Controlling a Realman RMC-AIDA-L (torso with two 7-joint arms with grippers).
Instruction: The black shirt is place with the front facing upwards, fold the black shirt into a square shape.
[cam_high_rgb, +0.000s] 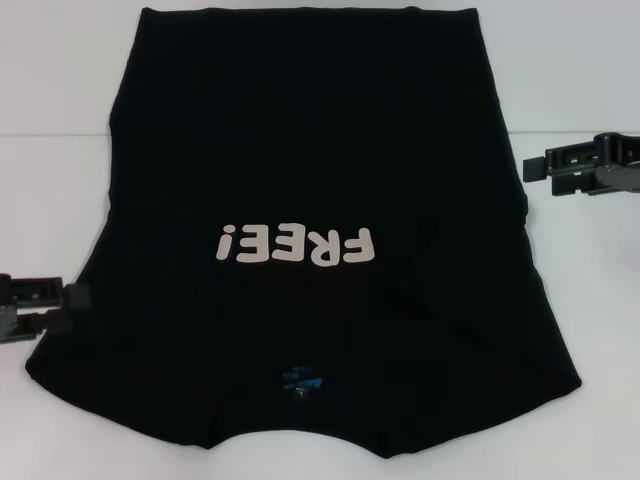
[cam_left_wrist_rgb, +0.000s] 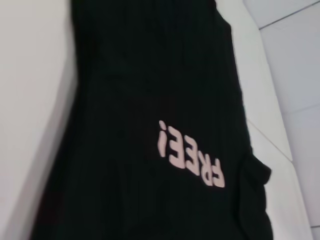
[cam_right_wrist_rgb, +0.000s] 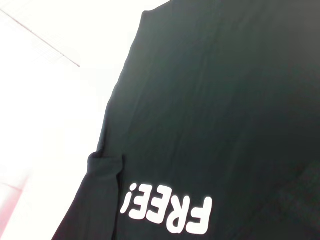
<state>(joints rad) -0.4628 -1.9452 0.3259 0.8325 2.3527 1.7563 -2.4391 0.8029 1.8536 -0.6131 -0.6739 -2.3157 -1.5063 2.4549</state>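
The black shirt (cam_high_rgb: 310, 150) lies flat on the white counter (cam_high_rgb: 60, 100), lettering up, its near edge in view. Left hand (cam_high_rgb: 70, 300) touches its edge, right hand (cam_high_rgb: 530, 168) just beside; both are open.

Left gripper (cam_high_rgb: 45, 305) cut by frame edge; black shirt (cam_high_rgb: 320, 180) sleeves tucked, hidden

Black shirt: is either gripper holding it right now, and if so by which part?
Nothing is held. The black shirt lies flat on the table, the left gripper beside its left edge, the right gripper off its right edge.
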